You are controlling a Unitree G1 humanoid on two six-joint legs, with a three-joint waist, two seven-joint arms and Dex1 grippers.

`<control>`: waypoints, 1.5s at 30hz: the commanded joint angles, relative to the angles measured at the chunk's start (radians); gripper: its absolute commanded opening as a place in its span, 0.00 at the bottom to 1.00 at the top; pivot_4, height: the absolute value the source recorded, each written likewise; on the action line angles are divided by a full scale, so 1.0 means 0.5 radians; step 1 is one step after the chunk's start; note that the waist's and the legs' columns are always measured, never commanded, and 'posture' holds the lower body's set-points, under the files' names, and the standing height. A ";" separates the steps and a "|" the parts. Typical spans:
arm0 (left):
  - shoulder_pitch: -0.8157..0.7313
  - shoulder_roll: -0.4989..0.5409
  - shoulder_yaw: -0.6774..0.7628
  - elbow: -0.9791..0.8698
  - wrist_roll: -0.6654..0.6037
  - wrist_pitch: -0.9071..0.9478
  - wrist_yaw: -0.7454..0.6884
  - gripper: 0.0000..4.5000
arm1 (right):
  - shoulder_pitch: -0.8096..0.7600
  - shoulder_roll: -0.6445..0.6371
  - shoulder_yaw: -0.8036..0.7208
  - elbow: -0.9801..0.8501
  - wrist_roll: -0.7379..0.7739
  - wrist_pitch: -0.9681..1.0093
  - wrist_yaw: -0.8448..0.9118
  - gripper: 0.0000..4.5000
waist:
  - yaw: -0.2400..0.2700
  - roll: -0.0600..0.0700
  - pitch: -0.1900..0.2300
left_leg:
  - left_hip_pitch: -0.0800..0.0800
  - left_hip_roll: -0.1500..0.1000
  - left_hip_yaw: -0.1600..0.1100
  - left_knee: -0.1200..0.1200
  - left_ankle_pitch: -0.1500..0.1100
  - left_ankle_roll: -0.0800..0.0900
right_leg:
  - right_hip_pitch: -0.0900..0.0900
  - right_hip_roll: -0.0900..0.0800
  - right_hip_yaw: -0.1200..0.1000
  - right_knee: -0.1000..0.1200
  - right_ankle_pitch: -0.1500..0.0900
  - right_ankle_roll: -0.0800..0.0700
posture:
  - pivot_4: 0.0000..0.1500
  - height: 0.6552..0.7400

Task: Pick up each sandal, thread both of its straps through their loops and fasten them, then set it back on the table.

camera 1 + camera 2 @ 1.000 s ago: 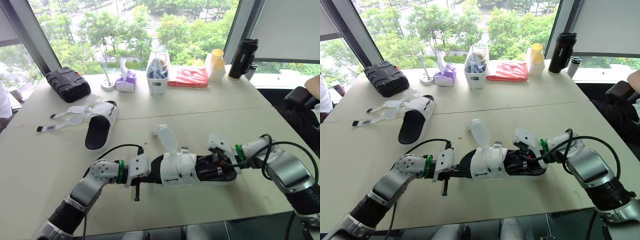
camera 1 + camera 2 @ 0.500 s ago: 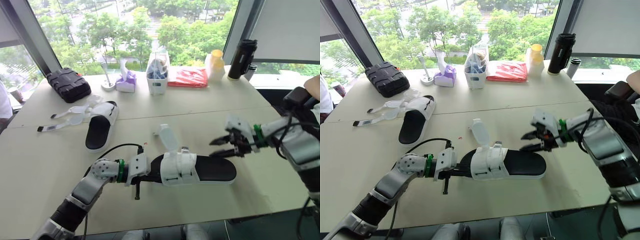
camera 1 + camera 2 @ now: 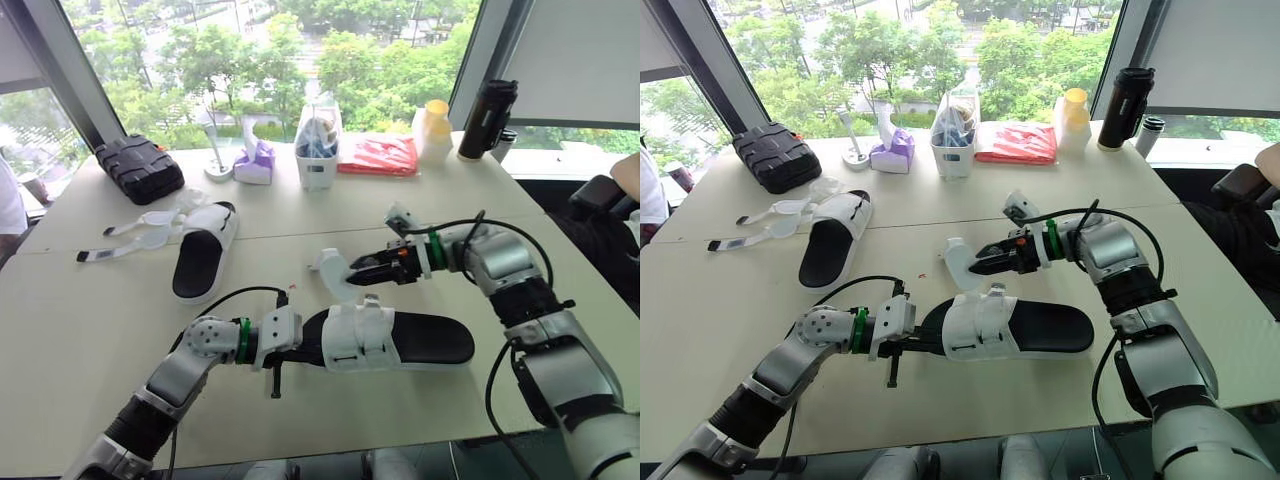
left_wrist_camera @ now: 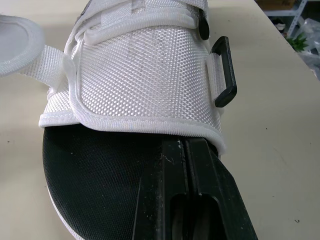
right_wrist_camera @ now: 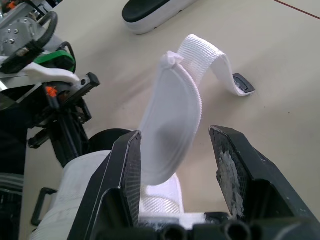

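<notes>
The right gripper (image 3: 982, 262) has swung back over the sandal (image 3: 1045, 327), fingers spread around its loose strap (image 5: 172, 120), ready for threading; the left gripper (image 4: 186, 150), closed, pins the sandal's toe.

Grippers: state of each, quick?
Left gripper: shut, resting on the sandal insole.
Right gripper: open around the loose strap, not clamping it.

Tips of the left gripper (image 4: 185, 150) vanish under the white upper of the near sandal (image 3: 432, 338). At the right edge a person's arm (image 3: 628, 172) is cut off; at the left edge, a white sleeve (image 3: 8, 205).
</notes>
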State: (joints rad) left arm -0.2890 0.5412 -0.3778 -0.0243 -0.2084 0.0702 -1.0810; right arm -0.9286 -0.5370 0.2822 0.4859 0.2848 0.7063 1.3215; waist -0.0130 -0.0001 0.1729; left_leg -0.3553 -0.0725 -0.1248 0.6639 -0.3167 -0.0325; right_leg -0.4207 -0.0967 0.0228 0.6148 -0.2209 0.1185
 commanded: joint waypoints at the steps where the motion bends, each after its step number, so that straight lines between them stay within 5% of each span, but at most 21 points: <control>1: 0.088 0.047 -0.080 0.150 0.171 0.093 0.030 0.00 | -0.092 0.115 0.016 0.103 -0.016 -0.037 0.043 0.51 | -0.003 0.000 0.000 | 0.000 0.000 0.000 0.000 0.000 0.000 | 0.000 0.000 0.000 0.000 0.000 0.000 | 1.00 1.00; 11: 0.112 0.051 -0.077 0.116 0.172 0.111 0.051 0.00 | -0.316 0.431 -0.077 0.412 0.058 0.146 0.095 0.51 | -0.002 0.002 -0.001 | 0.000 0.000 -0.001 0.000 0.001 -0.001 | -0.003 0.000 0.001 0.003 0.001 -0.001 | 1.00 1.00; 17: 0.121 0.046 -0.079 0.103 0.168 0.119 0.067 0.00 | -0.397 0.513 -0.093 0.554 0.008 0.077 0.063 0.99 | -0.005 0.002 -0.001 | -0.001 -0.001 -0.002 0.000 0.001 -0.001 | -0.004 0.000 0.000 0.004 0.001 -0.001 | 1.00 1.00; 36: 0.132 0.029 -0.099 0.101 0.173 0.106 0.068 0.00 | -0.694 0.534 -0.283 0.878 -0.022 -0.068 0.024 0.99 | -0.005 0.003 -0.001 | -0.001 -0.002 -0.001 -0.001 0.001 -0.002 | -0.005 0.000 0.001 0.005 0.001 -0.001 | 1.00 1.00; 39: 0.131 0.025 -0.101 0.103 0.173 0.105 0.070 0.00 | -0.697 0.534 -0.292 0.881 -0.025 -0.066 0.036 0.80 | -0.006 0.003 -0.001 | -0.001 -0.002 -0.001 -0.001 0.001 -0.002 | -0.005 0.000 0.001 0.005 0.001 -0.001 | 1.00 1.00; 45: 0.140 0.029 -0.100 0.096 0.170 0.106 0.069 0.00 | -0.655 0.502 -0.318 0.723 0.001 0.008 0.090 0.13 | -0.005 0.003 -0.001 | -0.001 -0.002 -0.002 -0.001 0.001 -0.002 | -0.005 0.000 0.001 0.005 0.001 -0.001 | 1.00 1.00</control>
State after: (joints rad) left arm -0.2637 0.5422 -0.3721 -0.0466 -0.2080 0.0716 -1.0559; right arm -1.2340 -0.2745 0.1503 0.9160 0.2605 0.6995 1.3479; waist -0.0155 0.0016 0.1722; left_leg -0.3561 -0.0733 -0.1256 0.6636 -0.3163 -0.0333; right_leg -0.4234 -0.0966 0.0231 0.6174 -0.2204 0.1178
